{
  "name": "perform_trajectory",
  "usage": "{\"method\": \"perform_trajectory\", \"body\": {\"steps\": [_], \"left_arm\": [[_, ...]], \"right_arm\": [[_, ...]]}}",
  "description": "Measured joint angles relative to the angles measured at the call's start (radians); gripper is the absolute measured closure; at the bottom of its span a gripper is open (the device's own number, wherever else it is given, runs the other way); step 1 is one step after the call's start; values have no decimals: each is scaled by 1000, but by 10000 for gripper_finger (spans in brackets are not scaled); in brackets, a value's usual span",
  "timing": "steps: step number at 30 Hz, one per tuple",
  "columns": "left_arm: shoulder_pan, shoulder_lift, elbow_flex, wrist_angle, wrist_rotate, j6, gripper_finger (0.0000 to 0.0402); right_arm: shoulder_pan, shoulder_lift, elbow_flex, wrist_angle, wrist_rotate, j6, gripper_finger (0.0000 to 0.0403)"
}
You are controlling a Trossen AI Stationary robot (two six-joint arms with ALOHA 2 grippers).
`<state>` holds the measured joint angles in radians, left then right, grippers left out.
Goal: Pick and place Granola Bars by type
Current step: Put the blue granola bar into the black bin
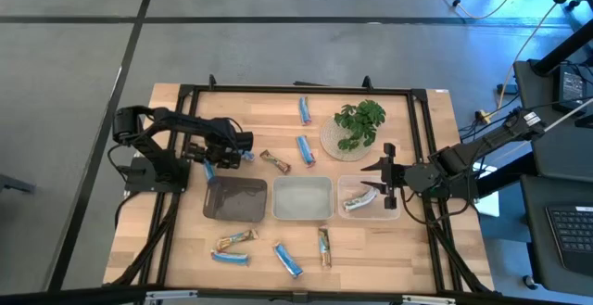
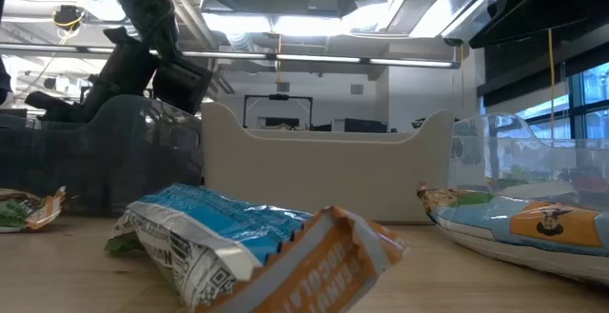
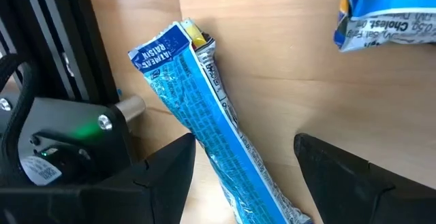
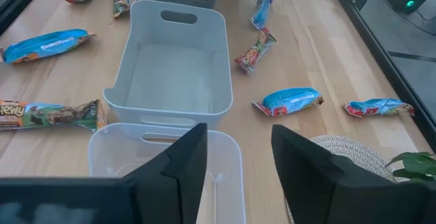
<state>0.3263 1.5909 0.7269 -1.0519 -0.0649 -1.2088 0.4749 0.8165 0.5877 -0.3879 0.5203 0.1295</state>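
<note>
My left gripper hangs open at the table's left, pointing steeply down over a blue granola bar that lies flat on the wood. Its two fingers stand on either side of the bar. Whether the nearer finger touches the wrapper, I cannot tell. My right gripper is open with nothing between its fingers, above the clear tray. A silvery-green bar lies in that tray. Other blue bars and a brown bar lie loose on the table.
A dark tray, a white tray and the clear tray stand in a row at mid-table. A leafy plant on a round plate sits behind the clear tray. Several bars lie near the front edge. A black frame rims the table.
</note>
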Motion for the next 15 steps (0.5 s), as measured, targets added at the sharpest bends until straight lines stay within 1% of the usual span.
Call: {"method": "perform_trajectory", "body": {"steps": [1, 4, 12, 15], "left_arm": [[7, 0, 0, 1, 0, 28, 148], [19, 0, 0, 6, -15, 182, 148], [21, 0, 1, 33, -56, 397, 148], [21, 0, 7, 41, -91, 481, 148]], "right_arm": [[0, 0, 0, 0, 0, 0, 235], [0, 0, 0, 0, 1, 0, 235], [0, 0, 0, 1, 1, -2, 235], [0, 0, 0, 1, 1, -3, 235]]}}
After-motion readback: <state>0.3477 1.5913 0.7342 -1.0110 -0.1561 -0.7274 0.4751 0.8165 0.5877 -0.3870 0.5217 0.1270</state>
